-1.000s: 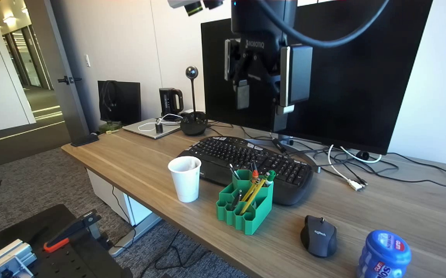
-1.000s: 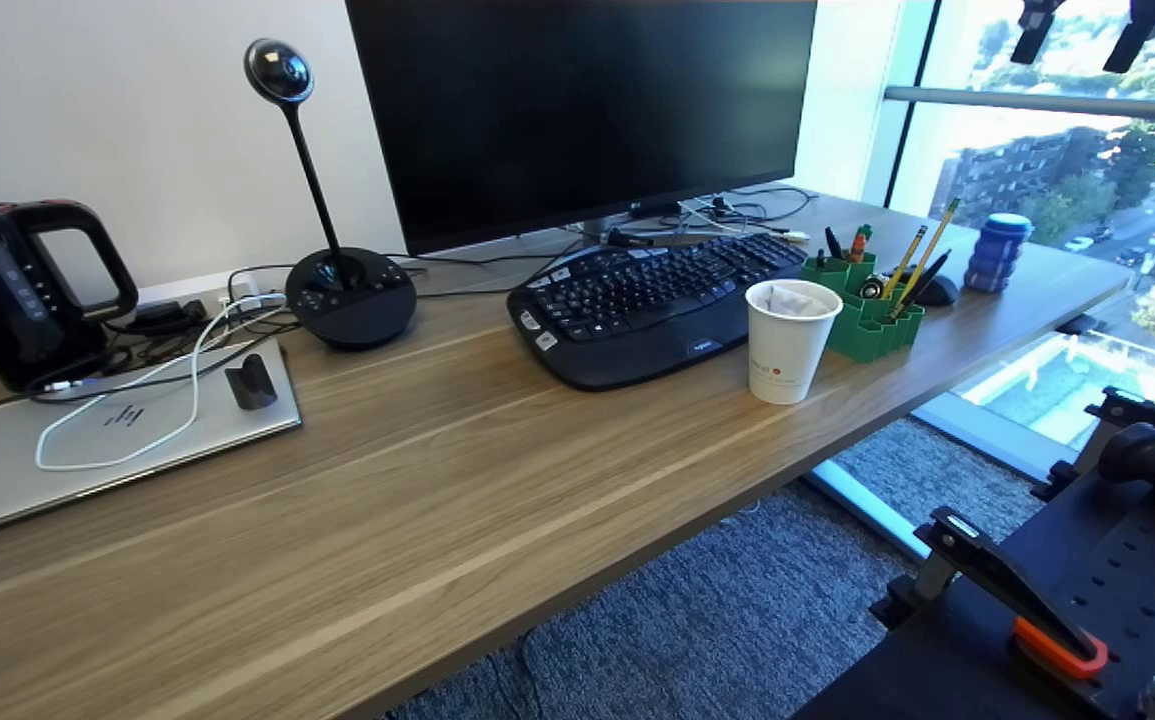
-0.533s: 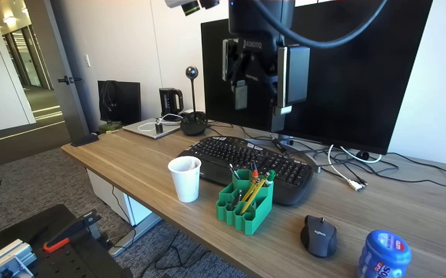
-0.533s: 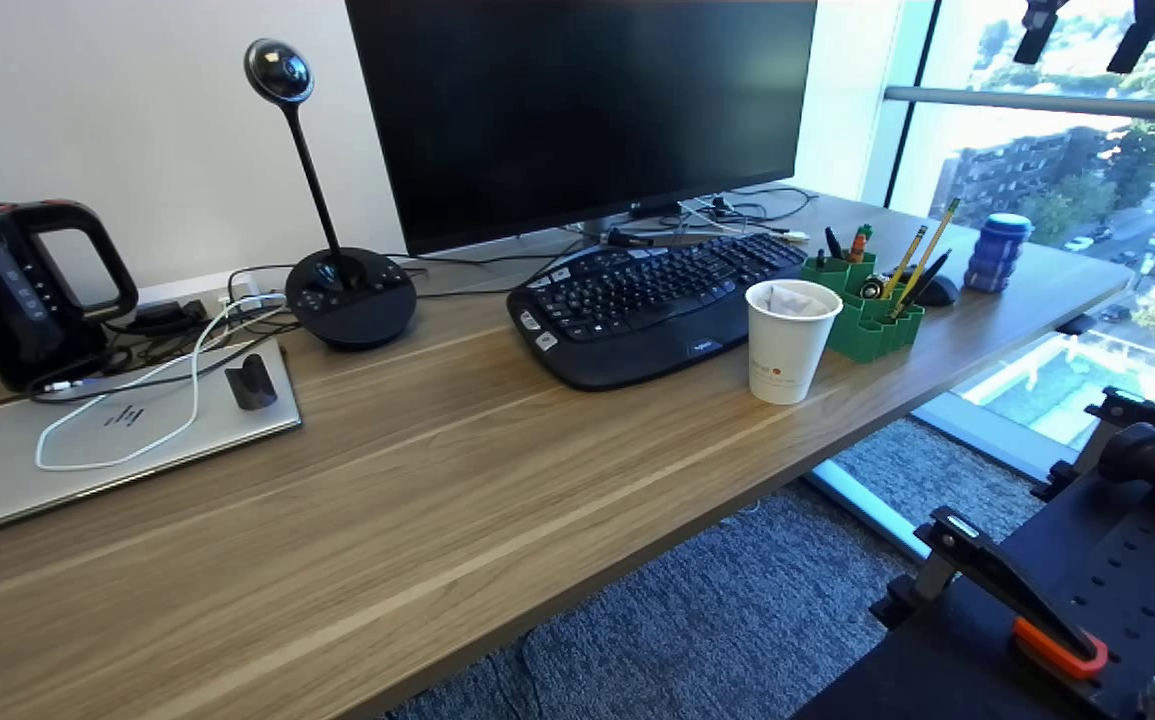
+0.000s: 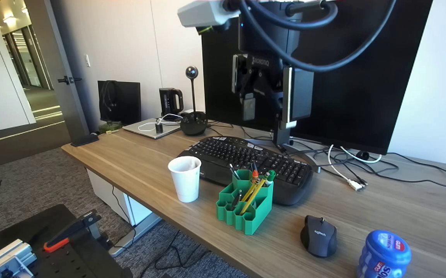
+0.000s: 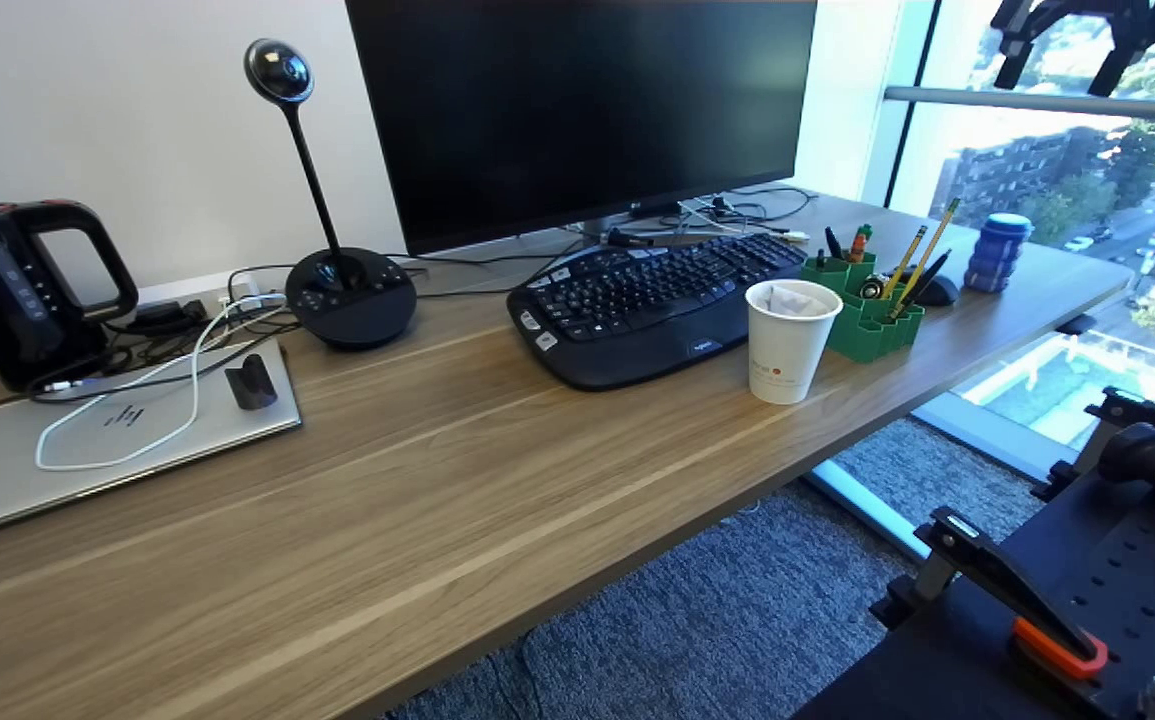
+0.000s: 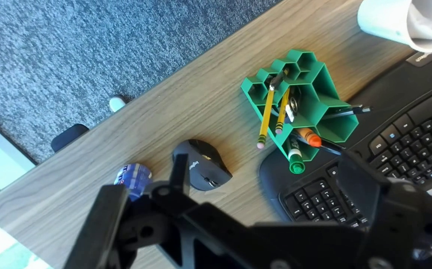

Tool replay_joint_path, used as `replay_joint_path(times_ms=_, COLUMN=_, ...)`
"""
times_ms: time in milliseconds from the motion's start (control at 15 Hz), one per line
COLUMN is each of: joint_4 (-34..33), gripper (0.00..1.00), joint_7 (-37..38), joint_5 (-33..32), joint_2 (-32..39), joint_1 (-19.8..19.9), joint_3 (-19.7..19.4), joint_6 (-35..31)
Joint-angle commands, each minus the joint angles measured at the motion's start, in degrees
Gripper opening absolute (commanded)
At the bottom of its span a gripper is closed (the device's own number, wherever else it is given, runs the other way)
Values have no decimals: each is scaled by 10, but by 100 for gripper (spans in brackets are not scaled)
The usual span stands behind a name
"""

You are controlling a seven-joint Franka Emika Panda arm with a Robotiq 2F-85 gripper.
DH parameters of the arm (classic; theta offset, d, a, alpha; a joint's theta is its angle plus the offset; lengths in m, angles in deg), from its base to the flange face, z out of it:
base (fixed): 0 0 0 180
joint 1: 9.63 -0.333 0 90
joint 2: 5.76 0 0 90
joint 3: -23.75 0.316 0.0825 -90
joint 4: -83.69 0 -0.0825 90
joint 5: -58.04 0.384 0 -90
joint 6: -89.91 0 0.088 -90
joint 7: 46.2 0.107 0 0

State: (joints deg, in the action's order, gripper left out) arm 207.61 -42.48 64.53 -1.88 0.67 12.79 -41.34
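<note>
Seems barely begun, with all handling left: hovering in an exterior view with empty, widely parted gripper [image 5: 265,121] at upper centre, well apart from the green pen holder [image 5: 260,214] at lower centre.

The desk [image 6: 437,450] looks like wood, smooth and rather matt, while the carpet [image 7: 100,56] is of rough cloth. The cup [image 6: 787,350] seems to be made of paper, smooth, with a dull finish. The pen holder [image 5: 262,211] is of matt plastic; the keyboard [image 6: 647,318] and the mouse [image 5: 319,237] also look plastic, mostly matt. The blue jar [image 5: 385,253] is of glossy plastic, the laptop [image 6: 162,420] of smooth metal, and the gripper [image 5: 265,121] has matt surfaces with shiny metal edges.
</note>
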Motion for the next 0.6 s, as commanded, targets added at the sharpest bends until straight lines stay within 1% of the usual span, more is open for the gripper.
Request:
replay_joint_path(times_ms=0, joint_4=-46, gripper=100, joint_7=39, joint_5=-18, joint_2=54, joint_1=-2, joint_3=2, joint_6=-12)
replay_joint_path(times_ms=200, joint_4=-59, gripper=100, joint_7=55, joint_5=-28, joint_2=83, joint_1=-6, joint_3=1, joint_6=-19)
replay_joint_path(times_ms=333, joint_4=-59, gripper=100, joint_7=56, joint_5=-30, joint_2=91, joint_1=-8, joint_3=1, joint_6=-26)
replay_joint_path(times_ms=533, joint_4=-39, gripper=100, joint_7=41, joint_5=-33, joint_2=62, joint_1=-7, joint_3=0, joint_6=-26)
